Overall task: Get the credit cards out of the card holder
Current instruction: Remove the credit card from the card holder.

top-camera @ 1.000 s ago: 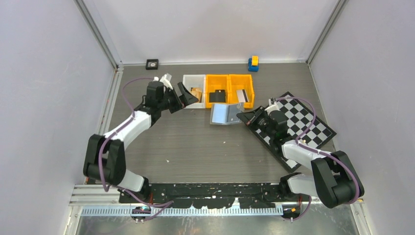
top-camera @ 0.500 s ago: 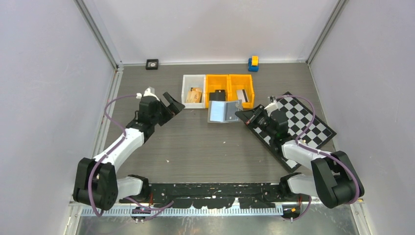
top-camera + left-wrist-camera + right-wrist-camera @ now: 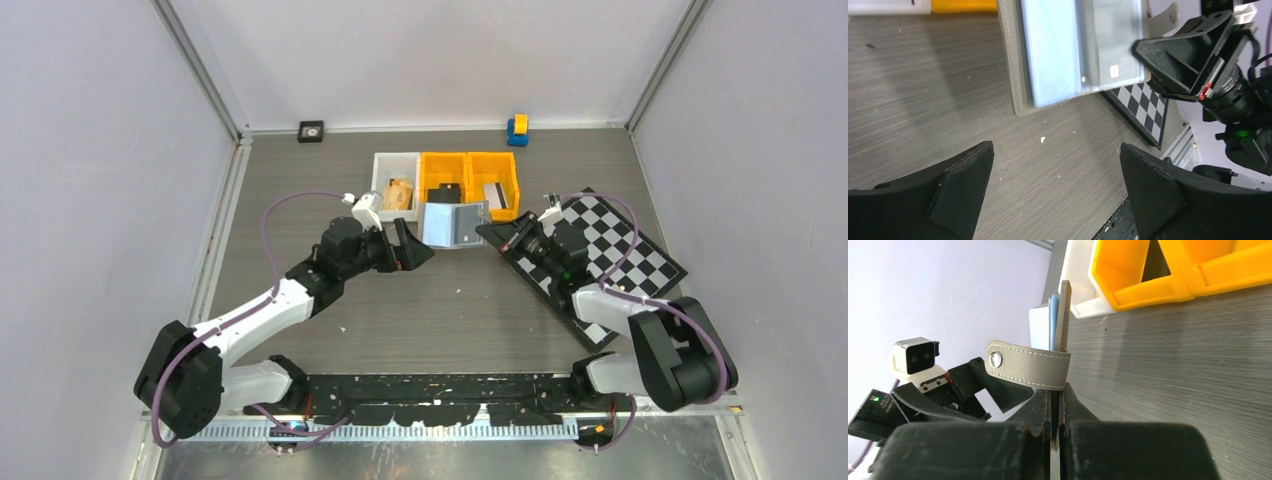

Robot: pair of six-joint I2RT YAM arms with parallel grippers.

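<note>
The grey card holder (image 3: 450, 222) hangs open just in front of the bins, blue-grey pockets toward the left arm. My right gripper (image 3: 486, 232) is shut on its right edge; in the right wrist view the jaws (image 3: 1055, 395) pinch the leather below the snap strap (image 3: 1028, 365). In the left wrist view the card holder (image 3: 1058, 55) fills the top, and a grey card (image 3: 1110, 45) seems to sit in its right pocket. My left gripper (image 3: 412, 248) is open and empty (image 3: 1055, 147), well above the table just left of it. A black card (image 3: 446, 194) and a silvery card (image 3: 492, 193) lie in the orange bins.
A white bin (image 3: 383, 185) holding an orange-brown item and two orange bins (image 3: 470, 165) line the back. A checkerboard mat (image 3: 640, 255) lies under the right arm. A blue-and-yellow block (image 3: 517, 129) and a small black square (image 3: 311, 130) sit by the back wall.
My left arm pulled away from the white bin, swung out left, then came in to the card holder's left with jaws fully open. The right gripper shifted the holder slightly left and back.
</note>
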